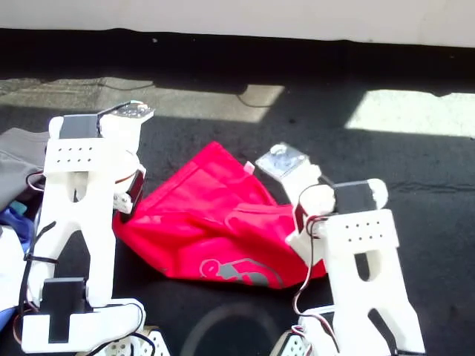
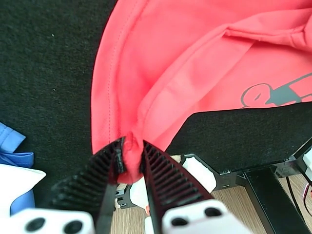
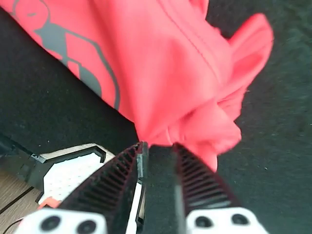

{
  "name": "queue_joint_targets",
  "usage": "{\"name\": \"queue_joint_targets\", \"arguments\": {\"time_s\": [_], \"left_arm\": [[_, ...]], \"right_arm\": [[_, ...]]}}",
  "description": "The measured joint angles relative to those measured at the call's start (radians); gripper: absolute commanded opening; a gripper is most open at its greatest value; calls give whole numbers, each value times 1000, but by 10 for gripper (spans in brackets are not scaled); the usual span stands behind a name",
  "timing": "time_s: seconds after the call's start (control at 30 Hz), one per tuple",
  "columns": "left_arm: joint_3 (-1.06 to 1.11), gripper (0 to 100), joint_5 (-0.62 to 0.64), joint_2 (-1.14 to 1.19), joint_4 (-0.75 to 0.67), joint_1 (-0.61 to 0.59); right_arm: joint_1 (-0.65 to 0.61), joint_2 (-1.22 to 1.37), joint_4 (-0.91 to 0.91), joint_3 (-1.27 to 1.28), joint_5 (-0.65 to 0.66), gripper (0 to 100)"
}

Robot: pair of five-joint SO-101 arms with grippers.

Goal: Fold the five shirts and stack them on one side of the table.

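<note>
- Red shirt (image 1: 215, 222) lies bunched on the desk (image 1: 415, 178).
- Left hand (image 2: 130, 161) clamps its 9 o'clock edge, right hand (image 3: 158, 156) opens at its 4 o'clock corner, likely to spread it.

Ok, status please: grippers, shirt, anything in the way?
Left gripper shut on red shirt. Right gripper opening beside it. Shirt crumpled on table. Other shirts at table edge, not blocking.

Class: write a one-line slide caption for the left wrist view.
Left pincer shut on a bunched edge of the red shirt, black table beneath.
</note>
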Motion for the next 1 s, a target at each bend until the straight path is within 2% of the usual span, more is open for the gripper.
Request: {"name": "queue_joint_targets", "arguments": {"time_s": [0.13,0.2,0.33,0.43,0.63,0.87,1.0], "left_arm": [[0,13,0,0,0,0],[0,13,0,0,0,0],[0,13,0,0,0,0],[0,13,0,0,0,0],[0,13,0,0,0,0],[0,13,0,0,0,0],[0,13,0,0,0,0]], "right_arm": [[0,-9,12,-130,0,224],[0,-9,-38,-163,-12,224],[0,40,-181,-176,-152,227],[-14,172,-218,-176,-226,228],[-60,474,-124,-244,-253,228],[-101,598,-55,-308,-253,266],[-103,611,-55,-316,-253,185]]}}
